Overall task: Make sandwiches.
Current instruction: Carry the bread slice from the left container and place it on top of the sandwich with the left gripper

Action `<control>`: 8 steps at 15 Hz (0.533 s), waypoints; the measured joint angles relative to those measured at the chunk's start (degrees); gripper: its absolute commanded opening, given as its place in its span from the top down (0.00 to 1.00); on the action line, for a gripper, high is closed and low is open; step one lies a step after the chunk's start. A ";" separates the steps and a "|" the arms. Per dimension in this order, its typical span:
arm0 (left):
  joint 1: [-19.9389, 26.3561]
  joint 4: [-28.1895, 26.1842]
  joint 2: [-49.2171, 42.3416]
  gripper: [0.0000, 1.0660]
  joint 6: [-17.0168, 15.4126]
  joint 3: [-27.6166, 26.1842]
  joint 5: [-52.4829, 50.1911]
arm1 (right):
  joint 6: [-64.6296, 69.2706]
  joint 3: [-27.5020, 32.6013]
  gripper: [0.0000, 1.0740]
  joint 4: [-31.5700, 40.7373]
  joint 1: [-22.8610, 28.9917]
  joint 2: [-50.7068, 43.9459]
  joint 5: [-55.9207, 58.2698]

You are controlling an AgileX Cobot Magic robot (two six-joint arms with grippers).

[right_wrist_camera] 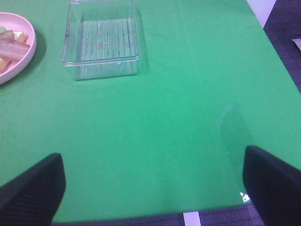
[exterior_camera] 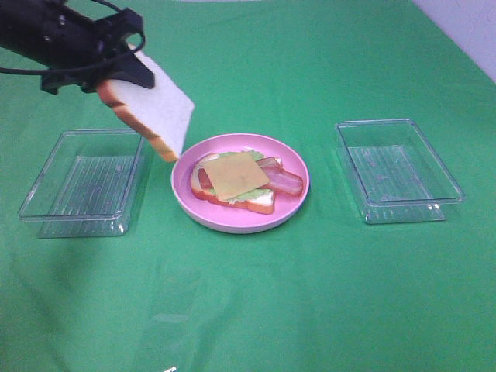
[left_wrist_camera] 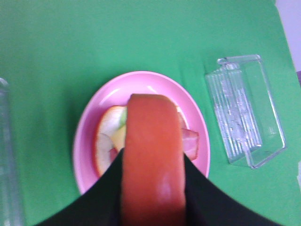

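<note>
Closest to the lens in the left wrist view is the orange-brown crust of a bread slice (left_wrist_camera: 153, 160), clamped edge-on between the dark fingers (left_wrist_camera: 96, 197) of the left gripper (exterior_camera: 124, 74). From the high camera that black arm reaches in from the upper left, and the slice hangs tilted in the air, its lower corner above the left rim of the pink plate (exterior_camera: 232, 221), not touching it. On the plate lies the open sandwich (exterior_camera: 236, 182): a bottom slice of white bread with green lettuce, a yellow cheese square (exterior_camera: 231, 173) on top, and strips of red-brown bacon (exterior_camera: 280, 180) sticking out to the right. A clear plastic tray (exterior_camera: 85, 182) sits left of the plate and a second clear tray (exterior_camera: 397, 169) sits to its right, both apart from it; nothing shows inside either. The right gripper (right_wrist_camera: 153, 186) hovers high over bare cloth with its two black fingers (right_wrist_camera: 33, 190) spread wide and nothing between them. A green cloth (exterior_camera: 310, 302) covers the table; a strip of pale wall shows at the upper right corner.
</note>
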 measured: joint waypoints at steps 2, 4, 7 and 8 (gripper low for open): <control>-3.90 -5.39 2.41 0.83 2.64 0.00 -2.06 | 0.00 0.00 0.08 0.00 0.00 0.00 0.00; -8.02 -13.87 9.11 0.83 6.13 -3.61 -2.98 | 0.00 0.00 0.08 0.00 0.00 0.00 0.00; -8.77 -17.36 14.55 0.83 6.88 -8.94 -1.09 | 0.00 0.00 0.08 0.00 0.00 0.00 0.00; -8.82 -18.56 16.67 0.83 6.88 -11.06 0.11 | 0.00 0.00 0.08 0.00 0.00 0.00 0.00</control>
